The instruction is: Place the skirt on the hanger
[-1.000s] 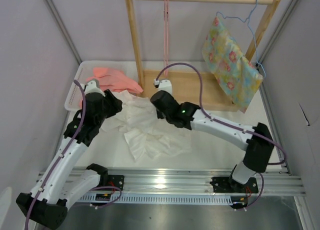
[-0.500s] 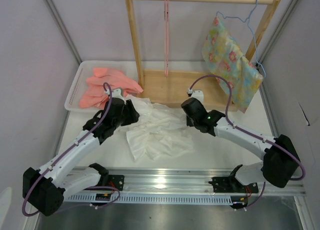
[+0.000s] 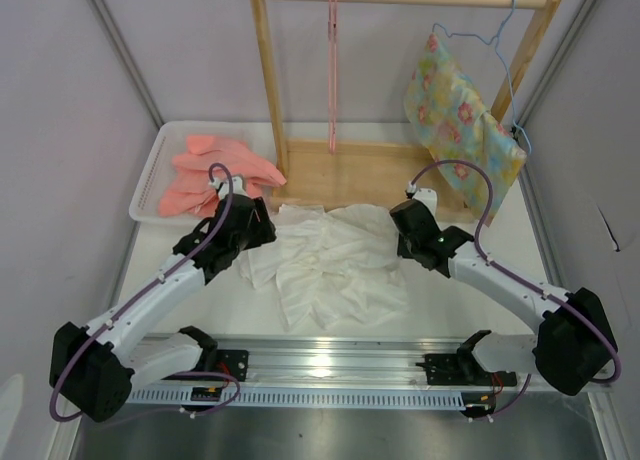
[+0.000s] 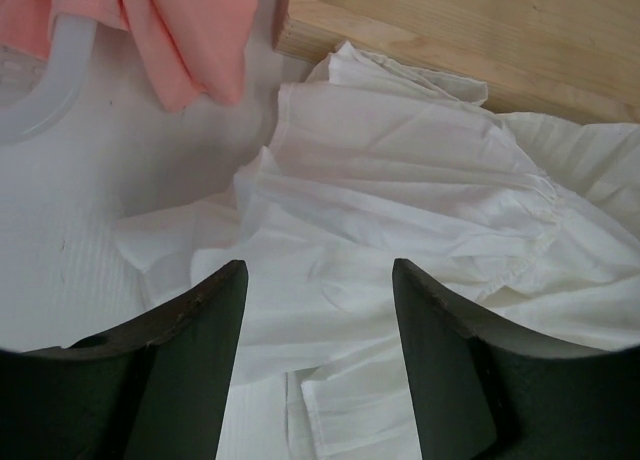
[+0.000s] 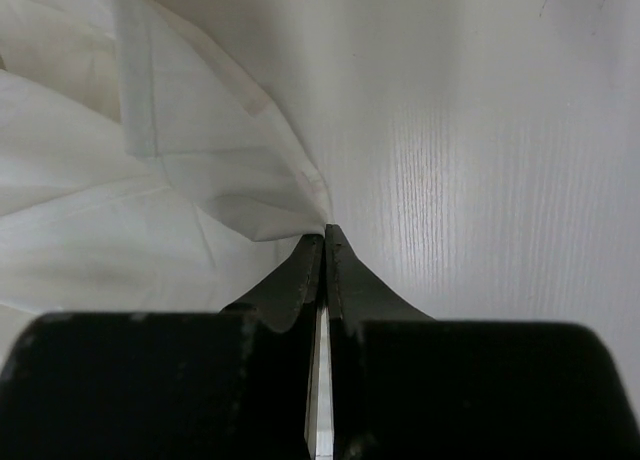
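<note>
Skirt [image 3: 335, 265] cloth runs to a point at the tips of the right gripper [image 5: 324, 232]. Its two fingers are pressed together with only a hairline slit between them, pinching a folded corner of the white fabric low over the table [image 5: 480, 130]. The left gripper [image 4: 318, 270] hangs above the other side of the skirt with its jaws spread wide and nothing between them; gathered ruffles show in the gap.

The skirt lies crumpled and spread on the table just in front of the wooden rack [image 3: 268, 90]. Its far edge is touching or nearly touching the rack's flat base board [image 3: 350, 175], and the two arms are at either side of it. The left gripper is near the rack's left front corner, and the right one is before the right half of the base.

The hanger [image 3: 332, 70], thin and pink, hangs from the rack's top bar, a little left of the bar's middle, edge-on and bare. It is well apart from the skirt below.

Toward the right end of the same bar a light blue hanger [image 3: 490, 35] carries a yellow floral cloth [image 3: 460, 120] that drapes down past the rack's right post. Left of the rack, a white tray [image 3: 148, 185] holds salmon-pink clothes [image 3: 205, 165], one fold of which spills over the rim toward the rack's left foot.
</note>
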`<state>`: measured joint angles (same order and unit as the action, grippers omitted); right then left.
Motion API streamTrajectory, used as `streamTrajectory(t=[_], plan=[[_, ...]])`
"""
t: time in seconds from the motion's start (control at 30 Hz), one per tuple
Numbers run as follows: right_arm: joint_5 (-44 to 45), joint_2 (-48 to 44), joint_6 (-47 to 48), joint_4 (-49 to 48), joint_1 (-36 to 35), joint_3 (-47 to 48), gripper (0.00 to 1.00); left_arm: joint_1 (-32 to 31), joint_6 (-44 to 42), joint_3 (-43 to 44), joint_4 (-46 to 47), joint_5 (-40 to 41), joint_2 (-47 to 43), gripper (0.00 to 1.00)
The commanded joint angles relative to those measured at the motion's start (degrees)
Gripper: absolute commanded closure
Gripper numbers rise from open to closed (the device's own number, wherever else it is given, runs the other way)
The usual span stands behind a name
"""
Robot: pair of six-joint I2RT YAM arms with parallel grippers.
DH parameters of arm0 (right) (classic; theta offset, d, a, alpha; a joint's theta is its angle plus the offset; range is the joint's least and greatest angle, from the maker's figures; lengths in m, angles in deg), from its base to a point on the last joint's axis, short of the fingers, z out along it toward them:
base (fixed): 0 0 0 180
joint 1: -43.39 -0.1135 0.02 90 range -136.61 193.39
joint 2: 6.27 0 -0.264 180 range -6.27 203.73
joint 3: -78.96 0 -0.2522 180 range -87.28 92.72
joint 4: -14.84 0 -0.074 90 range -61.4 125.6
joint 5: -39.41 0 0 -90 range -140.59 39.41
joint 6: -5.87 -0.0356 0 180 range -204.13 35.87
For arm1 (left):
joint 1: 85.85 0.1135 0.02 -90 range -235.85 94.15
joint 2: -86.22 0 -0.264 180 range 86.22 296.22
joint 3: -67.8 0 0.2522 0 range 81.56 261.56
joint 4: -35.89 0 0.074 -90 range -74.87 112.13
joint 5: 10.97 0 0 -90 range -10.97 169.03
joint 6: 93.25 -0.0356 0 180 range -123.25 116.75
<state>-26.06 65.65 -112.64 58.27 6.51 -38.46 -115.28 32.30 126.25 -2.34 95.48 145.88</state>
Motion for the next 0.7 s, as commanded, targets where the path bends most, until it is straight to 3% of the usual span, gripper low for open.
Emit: streamTrajectory(t=[0.0,0.13,0.4,0.57,0.67], plan=[[-0.3,0.9,-0.6,-0.3,0.2,0.8,0.95,1.2,1.3,0.1,2.1,3.5,2.6,0.33],[-0.4,0.4,-0.2,0.3,0.6,0.9,0.94,6.0,2.2,-1.7,5.3,-0.2,5.2,0.34],[-1.7,-0.9,-0.2,0.5,0.7,1.5,0.91,6.8,-0.6,2.1,8.0,-3.2,13.2,0.35],[-1.6,-1.7,-0.1,0.6,0.6,1.5,0.9,6.8,-1.4,1.7,12.5,-12.0,14.7,0.49],[-1.7,-2.0,-0.1,0.5,0.7,1.5,0.9,6.7,-2.1,2.8,13.7,-15.4,14.4,0.78]])
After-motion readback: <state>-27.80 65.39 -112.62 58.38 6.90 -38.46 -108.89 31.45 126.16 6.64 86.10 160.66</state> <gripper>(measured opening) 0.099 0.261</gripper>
